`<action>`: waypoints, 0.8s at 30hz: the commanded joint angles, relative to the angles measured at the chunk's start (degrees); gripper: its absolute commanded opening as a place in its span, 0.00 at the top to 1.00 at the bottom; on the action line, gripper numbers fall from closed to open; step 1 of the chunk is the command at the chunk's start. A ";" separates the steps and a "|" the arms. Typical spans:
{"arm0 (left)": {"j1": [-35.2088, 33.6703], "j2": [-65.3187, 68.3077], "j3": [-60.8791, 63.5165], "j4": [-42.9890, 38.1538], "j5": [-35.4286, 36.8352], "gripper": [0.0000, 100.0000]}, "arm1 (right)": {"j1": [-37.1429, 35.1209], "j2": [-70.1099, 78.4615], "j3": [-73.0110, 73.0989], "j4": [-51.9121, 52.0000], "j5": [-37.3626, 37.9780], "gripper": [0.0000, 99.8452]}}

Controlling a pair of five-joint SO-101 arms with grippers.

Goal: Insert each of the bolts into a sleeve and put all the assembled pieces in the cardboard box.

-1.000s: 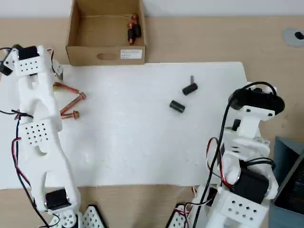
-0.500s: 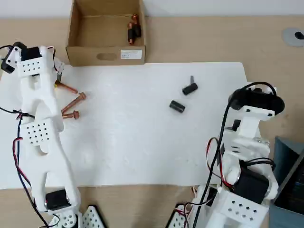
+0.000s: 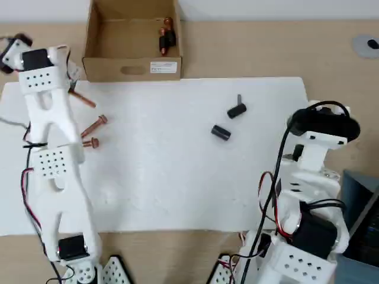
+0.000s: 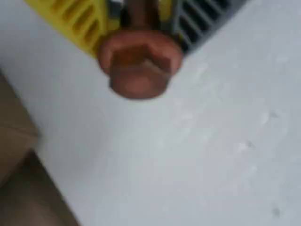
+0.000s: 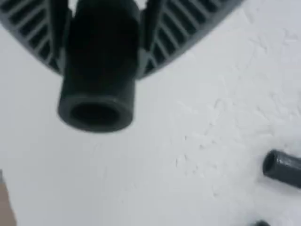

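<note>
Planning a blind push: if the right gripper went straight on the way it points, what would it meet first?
Probably bare white mat, with the held sleeve touching first; the loose sleeve lies off to the side. Depth is unclear.

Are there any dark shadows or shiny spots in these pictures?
High view: soft, even light; only faint shadows by the two loose sleeves on the white mat, no glare. Right wrist view: the held sleeve has a dark bore. Left wrist view: the held bolt looks dull, without bright glints.
</note>
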State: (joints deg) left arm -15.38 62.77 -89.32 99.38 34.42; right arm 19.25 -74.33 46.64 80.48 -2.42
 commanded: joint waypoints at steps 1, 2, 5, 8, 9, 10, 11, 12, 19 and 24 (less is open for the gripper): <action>1.85 -7.08 -6.51 1.14 -2.29 1.00 | 0.31 -0.75 -4.09 0.09 -0.26 0.99; 2.37 -9.10 -6.07 1.14 -2.81 1.00 | 0.31 -0.75 -4.53 0.09 -0.18 0.99; 3.34 -15.25 -5.27 1.14 -5.01 1.00 | 0.31 -0.75 -6.20 0.09 0.09 0.99; 5.63 -20.79 -5.27 1.14 -7.56 1.00 | 0.22 -0.75 -8.22 0.09 0.09 0.99; 6.15 -22.64 -5.27 1.14 -8.44 1.00 | 0.22 -0.75 -8.66 0.09 0.09 0.99; 6.86 -24.57 -5.27 1.14 -9.23 1.00 | 0.22 -0.75 -9.19 0.09 0.18 0.99; 7.56 -26.42 -5.27 1.14 -9.93 1.00 | 0.22 -0.75 -9.63 0.09 0.35 0.99; 8.09 -28.18 -5.27 1.14 -10.73 1.00 | 0.22 -0.75 -10.15 0.35 1.14 0.99; 13.19 -39.43 -5.27 1.14 -15.30 1.00 | 0.22 -0.75 -15.52 6.59 3.52 0.99; 17.32 -47.43 -5.27 1.14 -17.85 1.00 | 0.22 -0.75 -16.66 7.38 3.96 0.99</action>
State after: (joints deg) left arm -0.53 22.07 -92.40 100.26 17.89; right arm 19.25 -74.86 33.10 87.69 0.84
